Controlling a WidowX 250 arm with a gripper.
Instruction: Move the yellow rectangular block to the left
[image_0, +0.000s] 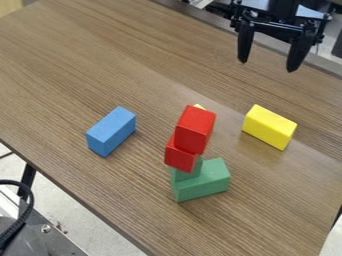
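The black gripper (268, 65) hangs at the top right of the camera view with its two fingers spread apart and nothing between them. Below it on the table, at the right, lies the yellow rectangular block (268, 127), apart from the gripper and from the other blocks. A small bit of another yellow piece (199, 106) peeks out behind the red blocks; the rest of it is hidden.
Left of the yellow block, a red block (195, 129) tops a stack with another red block (180, 156) and green blocks (204, 181) below. A blue block (111, 131) lies farther left on the wooden table (87, 65).
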